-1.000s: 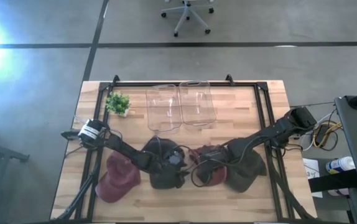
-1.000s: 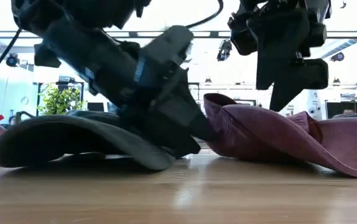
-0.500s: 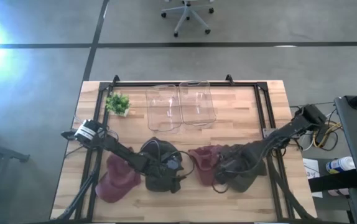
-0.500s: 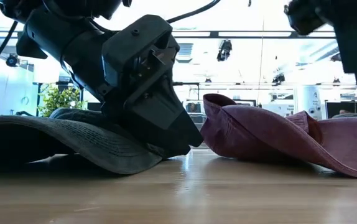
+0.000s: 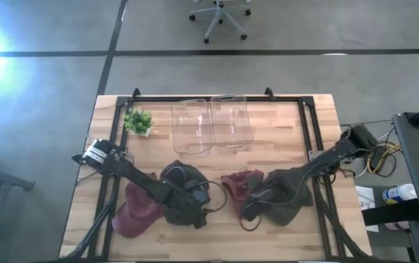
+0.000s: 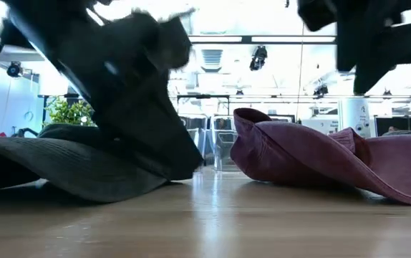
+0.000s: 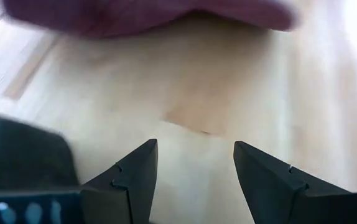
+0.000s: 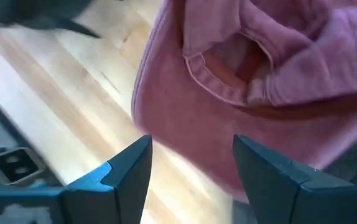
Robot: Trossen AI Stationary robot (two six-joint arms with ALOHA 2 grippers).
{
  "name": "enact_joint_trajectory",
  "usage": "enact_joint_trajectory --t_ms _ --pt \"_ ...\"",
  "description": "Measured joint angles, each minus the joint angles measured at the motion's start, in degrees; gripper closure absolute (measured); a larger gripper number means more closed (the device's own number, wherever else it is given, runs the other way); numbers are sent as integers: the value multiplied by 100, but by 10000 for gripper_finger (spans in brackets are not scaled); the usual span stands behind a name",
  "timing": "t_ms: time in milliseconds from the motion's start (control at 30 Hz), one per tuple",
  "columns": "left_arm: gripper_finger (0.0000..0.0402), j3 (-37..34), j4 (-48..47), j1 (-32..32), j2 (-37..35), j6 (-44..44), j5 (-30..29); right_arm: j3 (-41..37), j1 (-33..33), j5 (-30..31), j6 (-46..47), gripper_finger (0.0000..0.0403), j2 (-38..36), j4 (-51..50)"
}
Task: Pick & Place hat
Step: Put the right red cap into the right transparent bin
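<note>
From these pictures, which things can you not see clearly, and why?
- Left gripper: blurred by motion in the low view.
- Dark hat: the left arm covers most of it in the high view.
- Maroon hat: cut off by the right wrist view's edge.
- Clear containers: contents cannot be told in the high view.

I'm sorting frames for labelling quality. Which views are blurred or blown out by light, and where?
High view: sharp, with a white glare patch on the floor at the upper left. Low view: the left arm is motion-smeared and the bright ceiling lights leave it in silhouette; the crumpled maroon cloth hat stays crisp. Left wrist view: soft throughout, a maroon shape smeared. Right wrist view: mild blur, the hat's seams still legible.
</note>
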Motion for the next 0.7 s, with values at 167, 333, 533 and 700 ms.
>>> enact_joint_trajectory --t_ms 167,333,533,700 --pt "196 16 -397 -132 -671 358 -260 617 -117 -87 -390 184 598 -162" --pt "196 44 -1343 -299 -1576 415 -455 1182 -187 -254 -382 184 942 -155" --pt "196 52 -2910 -718 -2854 -598 -496 1885 -166 -160 -201 194 1674 -569" --pt "196 6 -3570 -1068 -3728 -885 -548 2654 -134 -22 437 226 2303 -1353"
